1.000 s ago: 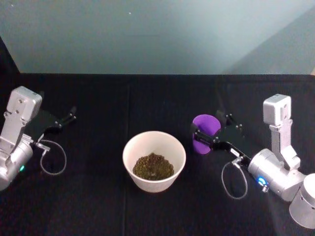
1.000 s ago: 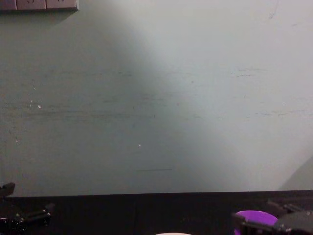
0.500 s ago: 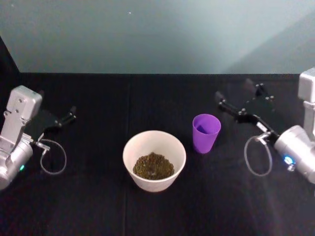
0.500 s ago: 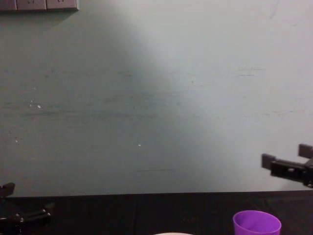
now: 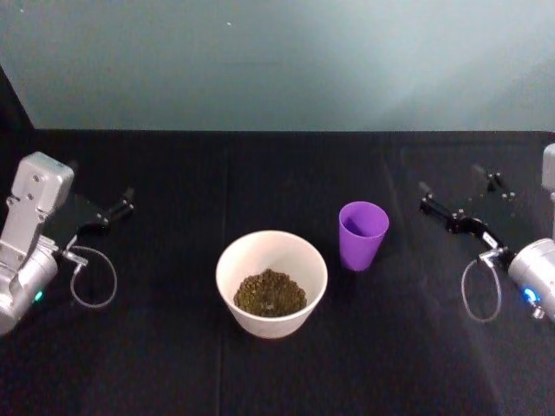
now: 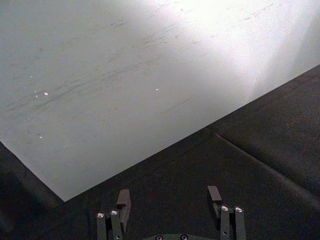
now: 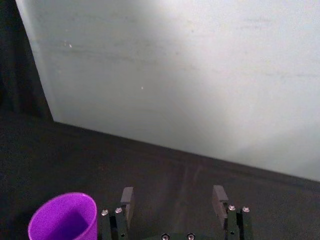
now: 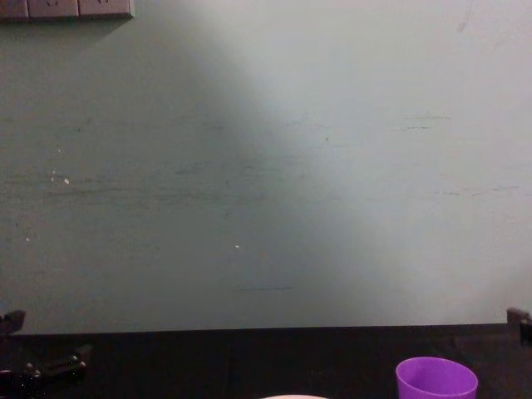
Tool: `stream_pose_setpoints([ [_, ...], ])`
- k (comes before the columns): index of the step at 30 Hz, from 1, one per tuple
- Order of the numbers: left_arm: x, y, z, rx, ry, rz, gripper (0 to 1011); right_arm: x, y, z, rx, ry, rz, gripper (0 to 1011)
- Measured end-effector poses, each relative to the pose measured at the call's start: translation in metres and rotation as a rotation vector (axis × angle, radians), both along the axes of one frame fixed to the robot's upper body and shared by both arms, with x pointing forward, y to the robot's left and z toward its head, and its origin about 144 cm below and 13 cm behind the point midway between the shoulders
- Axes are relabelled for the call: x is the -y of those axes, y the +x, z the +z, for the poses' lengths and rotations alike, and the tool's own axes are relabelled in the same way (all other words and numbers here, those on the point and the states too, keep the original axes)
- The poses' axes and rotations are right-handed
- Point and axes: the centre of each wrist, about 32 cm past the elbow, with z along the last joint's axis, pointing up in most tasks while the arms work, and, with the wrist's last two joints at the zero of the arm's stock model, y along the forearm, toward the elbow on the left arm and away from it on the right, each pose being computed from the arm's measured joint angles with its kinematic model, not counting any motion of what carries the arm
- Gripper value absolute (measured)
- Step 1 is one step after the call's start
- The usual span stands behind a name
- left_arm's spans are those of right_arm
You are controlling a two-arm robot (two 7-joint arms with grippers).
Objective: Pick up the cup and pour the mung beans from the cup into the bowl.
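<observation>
Purple cup point(image 5: 362, 234) standing upright on the black tabletop point(image 5: 173, 364), mouth up, long axis vertical, rim round and wider than the base, just beside the bowl point(image 5: 271, 282) on its far right side and not quite touching it. Mung beans point(image 5: 270, 292) heaped in the bottom of the bowl as a brownish mound, so pour looks done, judging by the purple inside of the cup with no grains visible from the right wrist. Right hand point(image 5: 460, 201) out to the right of the cup, apart from it, fingers spread wide and holding nothing, tips aimed toward the back wall. From the right wrist view, same story: right hand point(image 7: 173, 197) with an open gap between the two dark fingers point(image 7: 127, 197), cup point(image 7: 63, 218) off to one side of that gap rather than inside it. Left hand point(image 5: 115, 208) parked at the far left edge of the tabletop, well apart from both bowl and cup, fingers apart and gripping nothing, confirmed up close in the left wrist view point(image 6: 170, 197). Clearly the right arm the nearer one to the cup, with the bowl sitting between cup and left arm. Chest view catching just the cup rim point(image 8: 436, 376) low at the right and a pale sliver of bowl rim point(image 8: 291, 396) at the bottom edge. Any re-grasp probably a sideways reach leftward from the right hand, fingers closing across the cup's upright wall
</observation>
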Motion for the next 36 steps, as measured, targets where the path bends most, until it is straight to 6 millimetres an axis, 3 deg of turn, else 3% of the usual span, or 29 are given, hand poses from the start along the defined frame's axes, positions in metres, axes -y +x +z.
stream_pose_setpoints([
  [9, 0.000, 0.000, 0.000, 0.000, 0.000, 0.000, 1000, -0.006, 0.000, -0.017, -0.053, -0.010, -0.020, 1000],
  [36, 0.000, 0.000, 0.000, 0.000, 0.000, 0.000, 1000, -0.008, 0.000, -0.017, -0.056, -0.016, -0.026, 1000],
])
